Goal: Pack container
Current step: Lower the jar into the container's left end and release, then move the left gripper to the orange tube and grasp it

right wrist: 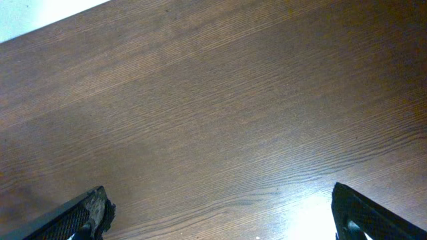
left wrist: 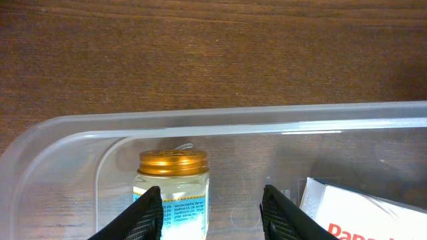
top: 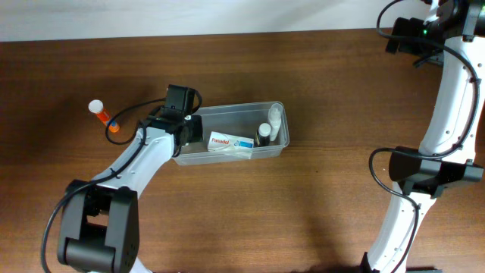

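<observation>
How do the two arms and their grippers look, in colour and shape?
Both the left arm and the right arm have white tubular links joined by black joint housings, with thin black cables looping along them. The left gripper and right gripper end in black fingers with a ribbed, textured surface.

This looks like a robotics lab bench. A bare wood-grain table [top: 318, 98] has a plain white surface [top: 189, 15] beyond its far edge. A left arm [top: 140, 163] and right arm [top: 455, 91] trailing black cables [top: 377, 163] stand by its near corners, and a clear container [top: 235, 108] sits mid-table.
</observation>
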Motion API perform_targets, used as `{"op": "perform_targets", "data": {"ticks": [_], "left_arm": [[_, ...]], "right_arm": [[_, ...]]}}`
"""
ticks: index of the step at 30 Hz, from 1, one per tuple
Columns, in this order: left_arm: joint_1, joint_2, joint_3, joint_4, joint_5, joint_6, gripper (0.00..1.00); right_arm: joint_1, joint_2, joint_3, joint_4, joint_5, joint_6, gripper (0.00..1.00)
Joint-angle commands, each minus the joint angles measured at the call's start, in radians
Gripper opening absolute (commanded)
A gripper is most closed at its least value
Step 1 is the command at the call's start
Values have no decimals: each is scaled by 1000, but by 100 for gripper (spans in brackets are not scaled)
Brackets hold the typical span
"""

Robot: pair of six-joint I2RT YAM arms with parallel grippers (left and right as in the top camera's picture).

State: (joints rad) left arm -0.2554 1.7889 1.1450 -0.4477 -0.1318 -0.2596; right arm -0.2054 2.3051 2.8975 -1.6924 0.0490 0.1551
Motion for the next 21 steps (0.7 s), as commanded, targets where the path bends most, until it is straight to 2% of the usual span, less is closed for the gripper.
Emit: {"op": "perform_targets", "data": {"ticks": [1,12,17,21], "left_arm": [[1,10,34,-14,-5,-10,49],[1,-68,276,-246,-9,-8,62],[14,-122,373,-355,-80,-8,71],[71,-156,397,-386,-131,-8,76]], "right_arm": [[-4,-10,-2,-6,8,8,98],[-4,-10,-2,-6,8,8,98],[-4,-10,-2,-6,9,7,99],[-4,-10,-2,-6,8,7,98]]}}
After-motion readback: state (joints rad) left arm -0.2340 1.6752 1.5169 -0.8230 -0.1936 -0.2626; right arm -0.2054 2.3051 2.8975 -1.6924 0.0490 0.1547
